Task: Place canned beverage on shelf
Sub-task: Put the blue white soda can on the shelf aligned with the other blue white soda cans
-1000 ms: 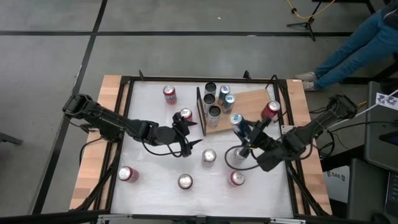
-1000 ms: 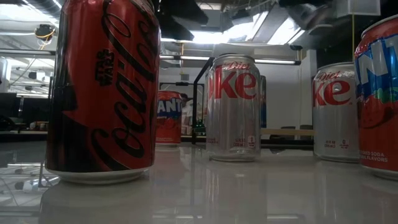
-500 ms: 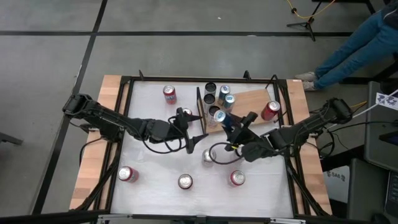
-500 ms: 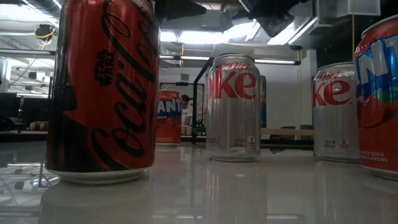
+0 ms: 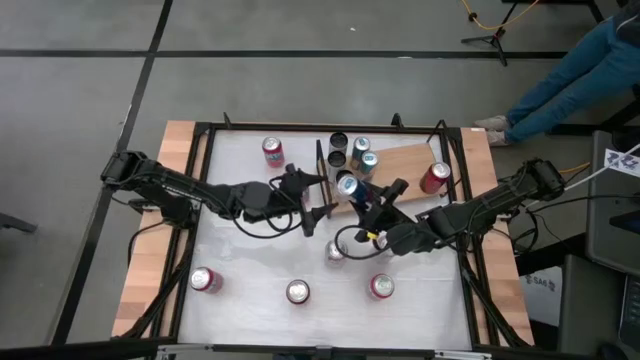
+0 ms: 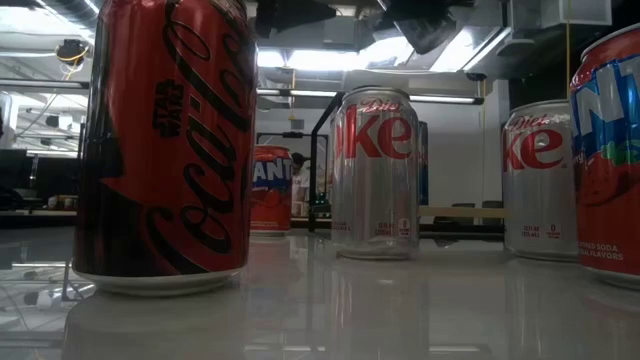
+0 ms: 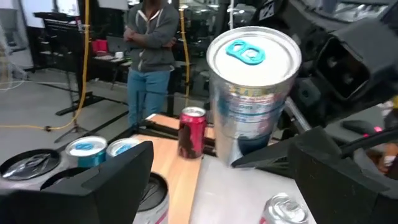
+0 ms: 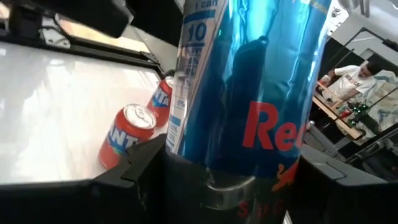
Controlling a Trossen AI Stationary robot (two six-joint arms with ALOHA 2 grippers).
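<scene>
The right hand (image 5: 362,203) reaches in high, clamped on a slim blue-and-silver can (image 5: 348,186) tilted above the wooden shelf (image 5: 405,170); the left hand (image 5: 318,196), fingers spread, hovers beside it.

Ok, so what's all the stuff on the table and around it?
Shelf: one, light-brown wood, back right of the table.
Clustered shelf cans: five, three black and two blue-silver, by the shelf's black frame.
Red shelf can: one, at the shelf's other end.
Table cans: five showing, red or silver, on the white top.
Held can: one, blue-silver, over the shelf's edge.
Person: one, blue trousers, beyond the table.
Left claw: dark, open, beside the frame.
Right claw: dark, shut on the held can.
</scene>
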